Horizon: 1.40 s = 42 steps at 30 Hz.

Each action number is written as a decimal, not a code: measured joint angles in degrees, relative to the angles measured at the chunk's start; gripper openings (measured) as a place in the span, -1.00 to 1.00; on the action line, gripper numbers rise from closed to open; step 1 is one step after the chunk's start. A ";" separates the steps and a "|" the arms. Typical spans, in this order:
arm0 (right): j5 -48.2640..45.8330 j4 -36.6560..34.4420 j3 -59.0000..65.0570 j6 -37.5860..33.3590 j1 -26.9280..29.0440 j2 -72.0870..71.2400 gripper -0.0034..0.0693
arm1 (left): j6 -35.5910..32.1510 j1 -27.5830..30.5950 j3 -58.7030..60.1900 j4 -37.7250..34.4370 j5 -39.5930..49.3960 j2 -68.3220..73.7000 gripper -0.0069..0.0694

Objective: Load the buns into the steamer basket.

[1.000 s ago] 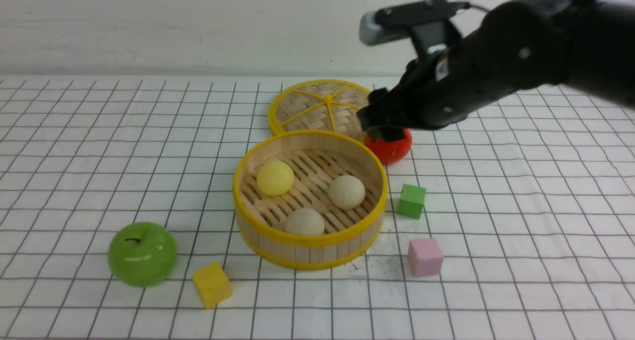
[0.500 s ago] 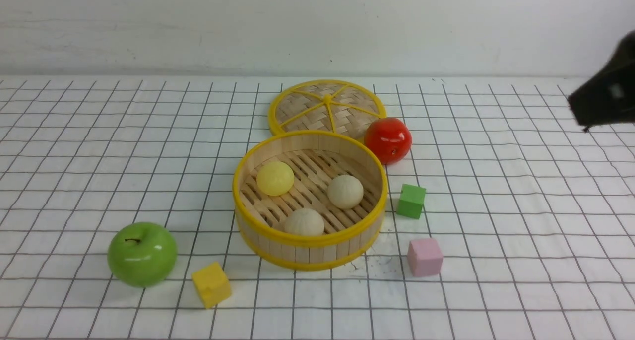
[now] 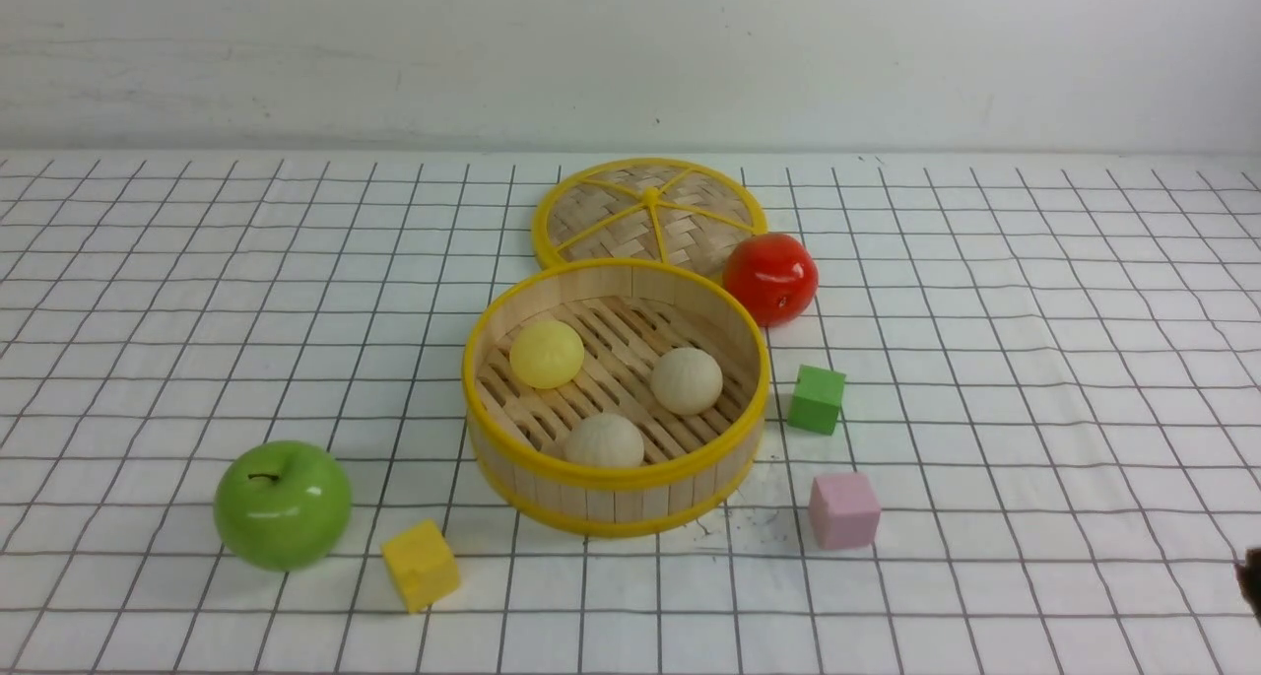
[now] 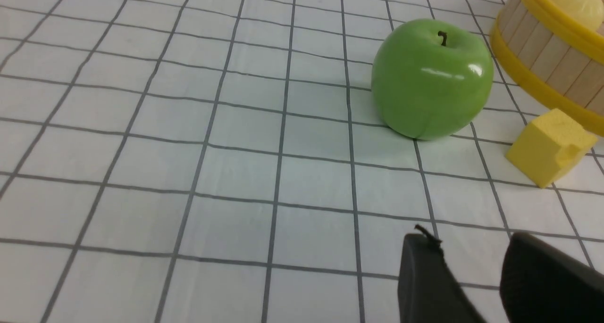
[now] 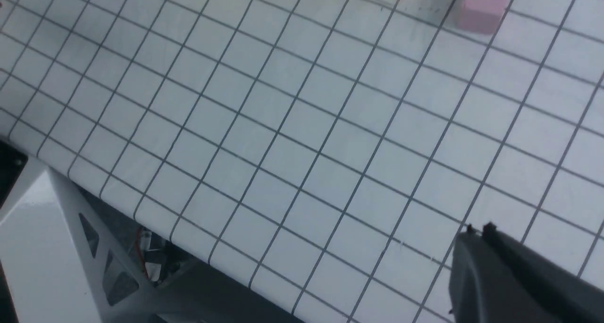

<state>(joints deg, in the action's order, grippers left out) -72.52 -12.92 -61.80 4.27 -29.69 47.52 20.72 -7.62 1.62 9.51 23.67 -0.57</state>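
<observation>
Three buns are being held inside the steamer basket (image 3: 616, 478), on its slatted floor: the pale yellow bun (image 3: 547, 354) at the far left, one cream bun (image 3: 687, 380) to the right, one cream bun (image 3: 604, 440) nearest the front wall. The left gripper (image 4: 472, 266) is being kept with jaws apart, empty, near the green apple (image 4: 432, 78). The right gripper (image 5: 479, 231) is being kept with fingers together, empty, over bare gridded cloth (image 5: 283, 125).

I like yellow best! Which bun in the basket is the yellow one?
The pale yellow bun is the one, at the steamer basket's back left. The other two buns, at the right and near the front wall, are cream-beige.
</observation>
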 joint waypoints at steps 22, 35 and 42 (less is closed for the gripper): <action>3.61 6.19 5.10 -4.27 20.46 -18.57 -0.93 | 0.00 0.00 0.00 0.00 0.00 0.00 -0.19; 41.14 13.95 47.06 -5.33 31.81 -44.82 -0.90 | 0.00 0.00 0.00 0.00 0.00 0.00 -0.19; 47.40 16.20 62.23 -5.79 32.41 -48.08 -0.89 | 0.00 0.00 0.00 0.00 0.04 -0.05 -0.19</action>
<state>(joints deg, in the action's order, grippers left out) -25.13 3.27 0.43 -1.52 2.72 -0.55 20.72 -7.62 1.62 9.51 23.71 -0.62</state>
